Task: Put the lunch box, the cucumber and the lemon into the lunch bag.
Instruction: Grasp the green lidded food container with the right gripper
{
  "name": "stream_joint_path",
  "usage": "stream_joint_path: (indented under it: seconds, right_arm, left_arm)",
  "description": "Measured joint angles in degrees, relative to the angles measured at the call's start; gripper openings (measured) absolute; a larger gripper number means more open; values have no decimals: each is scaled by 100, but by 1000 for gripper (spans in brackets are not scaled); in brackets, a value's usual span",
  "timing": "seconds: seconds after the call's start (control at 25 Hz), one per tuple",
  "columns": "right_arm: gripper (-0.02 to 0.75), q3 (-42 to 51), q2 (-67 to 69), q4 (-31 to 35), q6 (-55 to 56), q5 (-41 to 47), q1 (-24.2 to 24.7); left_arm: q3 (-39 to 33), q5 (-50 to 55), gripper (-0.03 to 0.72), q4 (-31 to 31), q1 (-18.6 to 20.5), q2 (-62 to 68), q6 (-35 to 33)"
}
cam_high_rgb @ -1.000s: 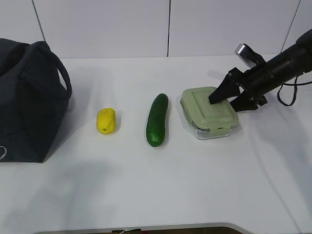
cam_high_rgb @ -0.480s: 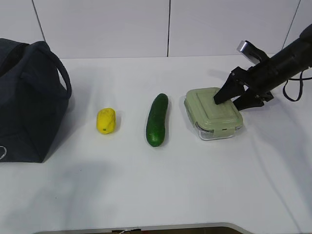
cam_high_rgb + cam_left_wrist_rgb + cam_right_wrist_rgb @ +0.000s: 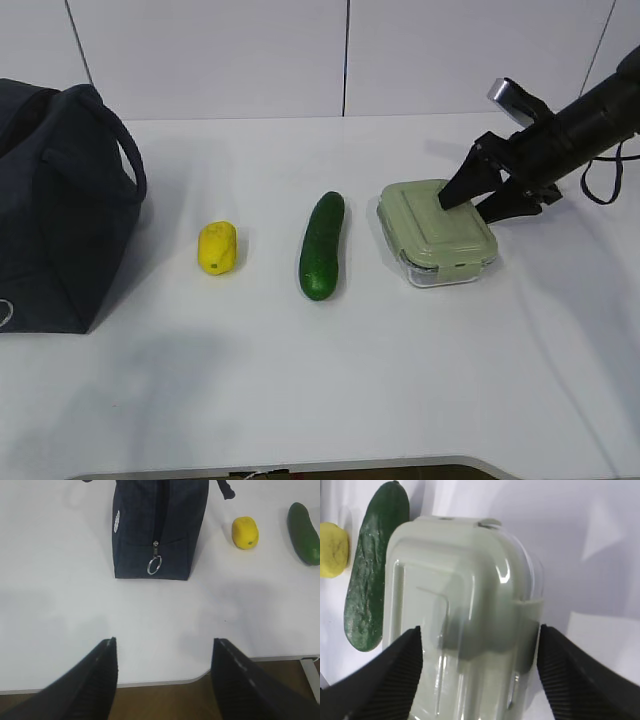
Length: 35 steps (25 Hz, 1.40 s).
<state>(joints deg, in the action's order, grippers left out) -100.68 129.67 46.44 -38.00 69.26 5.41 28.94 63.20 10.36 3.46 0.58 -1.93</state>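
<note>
The lunch box with its sage-green lid lies at the right of the table. My right gripper hovers slanted over its far right end, open. In the right wrist view the right gripper straddles the lunch box: the left fingertip sits over the lid and the right one is at the side clip. The cucumber lies left of the box, with the lemon further left. The navy lunch bag stands at the far left. My left gripper is open and empty above the table's front edge, facing the bag.
A ring zipper pull hangs on the bag's near end. The lemon and cucumber lie to its right. The table's front edge passes under the left gripper. A black cable loops off the right arm.
The right gripper drew back a little to the right and up. The lunch box shifted slightly right with it. Over the last half second nothing moved.
</note>
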Motion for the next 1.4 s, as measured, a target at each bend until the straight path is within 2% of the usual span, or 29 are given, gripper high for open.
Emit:
stream_joint_path:
  seconds: [0.4,1.4]
  right_arm:
    - [564,0,-116,-462,175,10,0]
    - [564,0,-139,-433,175,10,0]
  left_arm:
    - [0,0,431,0,0,0,0]
    - [0,0,431,0,0,0,0]
